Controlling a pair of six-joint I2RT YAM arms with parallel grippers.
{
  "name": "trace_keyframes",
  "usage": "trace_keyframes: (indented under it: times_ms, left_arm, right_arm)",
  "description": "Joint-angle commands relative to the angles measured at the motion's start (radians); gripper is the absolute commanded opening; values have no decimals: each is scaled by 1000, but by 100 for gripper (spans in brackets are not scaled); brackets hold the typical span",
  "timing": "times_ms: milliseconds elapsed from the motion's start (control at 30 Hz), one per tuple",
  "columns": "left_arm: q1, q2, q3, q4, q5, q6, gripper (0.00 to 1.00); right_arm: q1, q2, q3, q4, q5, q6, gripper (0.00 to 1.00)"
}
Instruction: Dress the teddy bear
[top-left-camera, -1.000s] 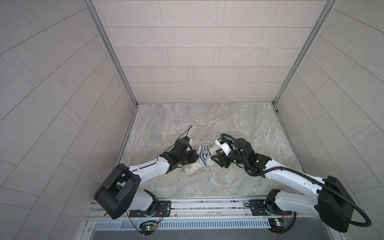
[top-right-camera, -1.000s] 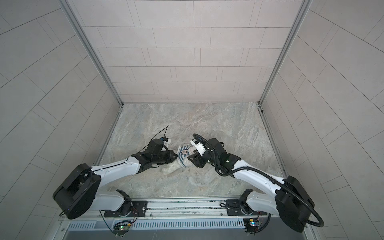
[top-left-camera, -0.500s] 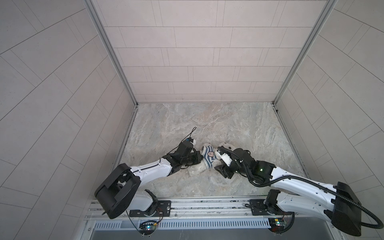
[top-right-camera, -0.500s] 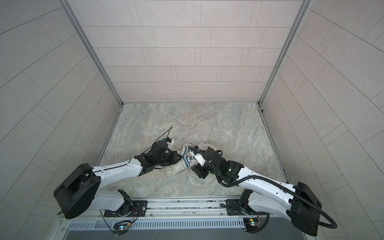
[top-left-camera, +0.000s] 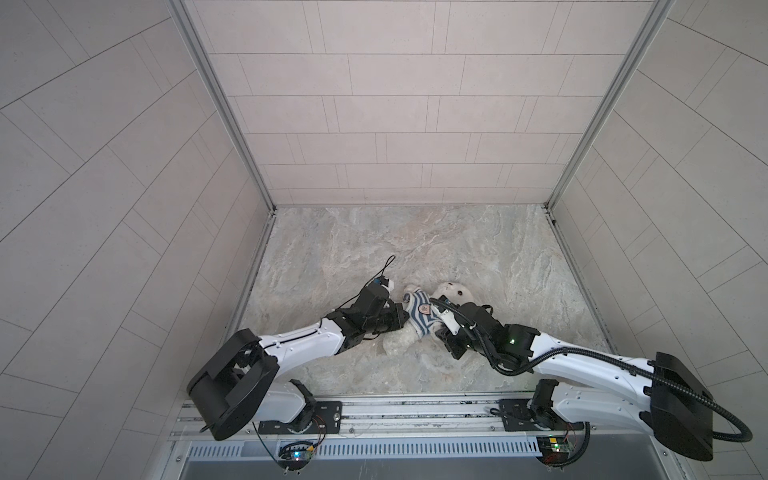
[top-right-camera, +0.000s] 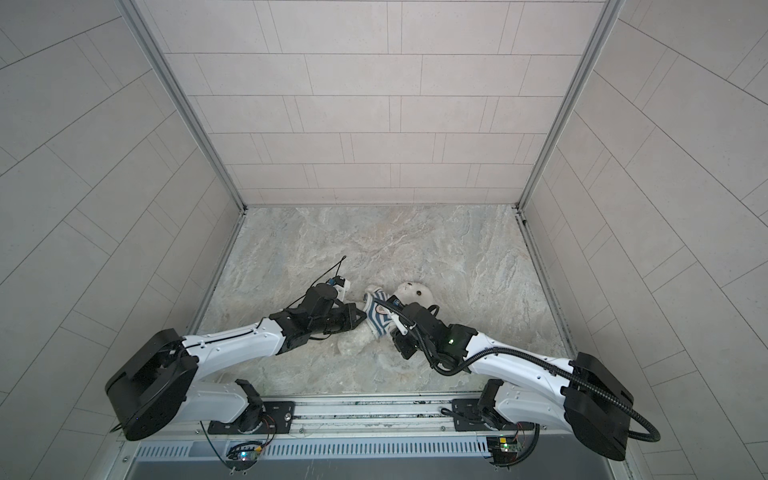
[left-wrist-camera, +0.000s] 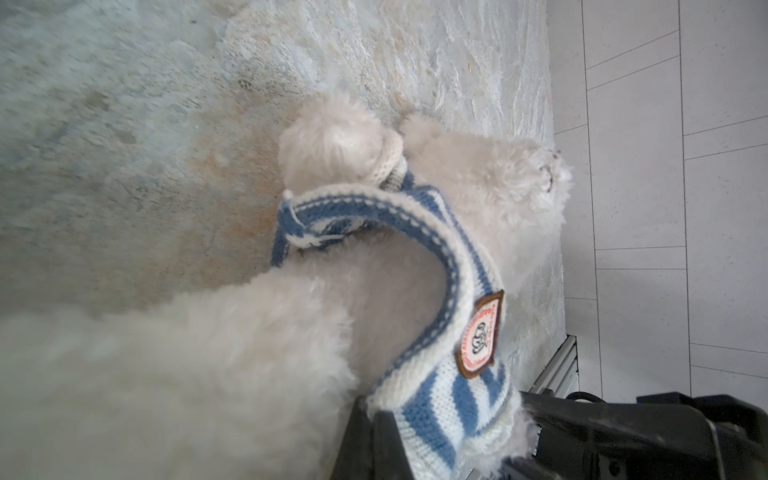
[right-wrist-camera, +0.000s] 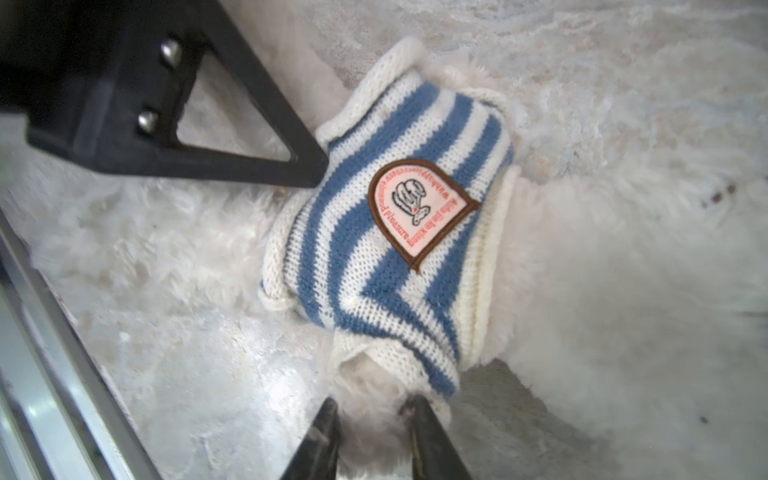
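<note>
Nearest in both top views, an aluminium rail (top-left-camera: 415, 409) carries the two arm bases. Just beyond it, on the near side of the striped shirt (right-wrist-camera: 374, 257), the right gripper (right-wrist-camera: 374, 415) stands narrow, its jaws pinched on the fluffy paw that pokes from the shirt's sleeve, with fur pressed between them. To the left of the shirt the left gripper (top-left-camera: 401, 316) is closed, its tip touching the hem; whether any knit is caught in it I cannot tell. The teddy bear (top-left-camera: 455, 291) lies on the surface between the two grippers. The shirt is bunched round its chest with the badge (right-wrist-camera: 419, 212) facing up. Its legs trail out of the shirt toward the rail, and its head rests beyond the shirt, on the right. A second paw (left-wrist-camera: 332, 145) comes through the cuff on the shirt's far side. The veined, marble-look tabletop (top-left-camera: 415, 241) spreads around and beyond the shirt. Pale tiled walls (top-left-camera: 395, 124) close it in on three sides.
</note>
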Motion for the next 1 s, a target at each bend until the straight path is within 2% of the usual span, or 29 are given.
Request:
trace_keyframes:
  times_ms: [0,233,400,700,867,967]
  left_arm:
    - [-9,-24,-10,-11,-24,4,0]
    - [-9,-31,-13,-22,-28,9,0]
    - [-9,-45,-17,-42,-47,11,0]
    - [-11,-68,-20,-82,-78,43,0]
    - [-113,-79,87,-215,-113,166,0]
    - [-177,-74,111,-237,-115,167,0]
  right_arm:
    - [3,-27,-18,-6,47,15,19]
    - [1,-54,-42,-36,91,28,0]
    - [-7,-125,-81,-71,148,69,0]
    - [-86,-335,-184,-61,90,109,0]
    - [-88,-314,-189,5,27,86,0]
    - [-87,-296,-203,101,-63,55,0]
